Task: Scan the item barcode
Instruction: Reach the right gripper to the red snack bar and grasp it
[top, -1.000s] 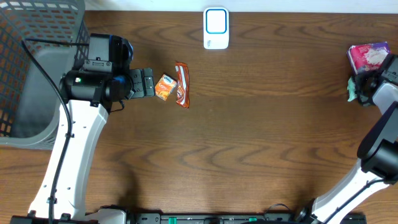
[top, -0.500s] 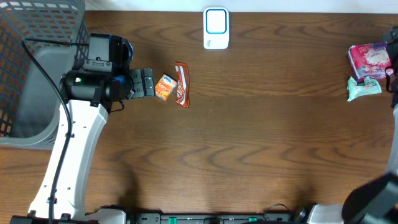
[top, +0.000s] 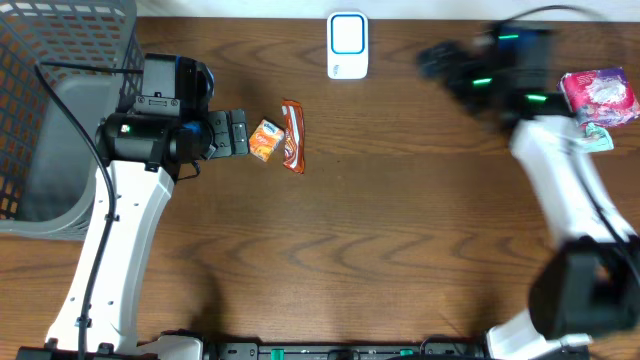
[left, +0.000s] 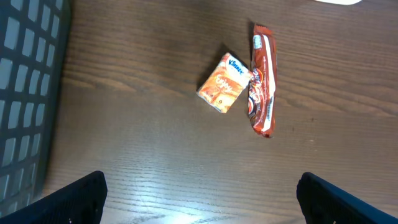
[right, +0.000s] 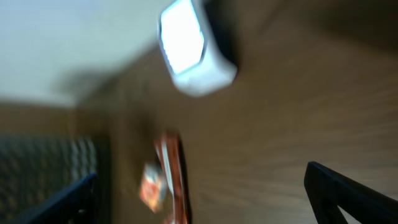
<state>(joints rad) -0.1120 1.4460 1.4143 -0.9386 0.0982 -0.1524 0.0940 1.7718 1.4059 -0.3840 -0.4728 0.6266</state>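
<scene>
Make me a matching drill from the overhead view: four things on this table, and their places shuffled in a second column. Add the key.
Things:
1. white scanner
2. orange packet
3. grey basket
4. pink packet

Places, overhead view:
A. at the left edge of the view
B. top centre
C. upper right
D. right beside the red wrapper

Pairs: 1-B, 2-D, 3-A, 4-C
</scene>
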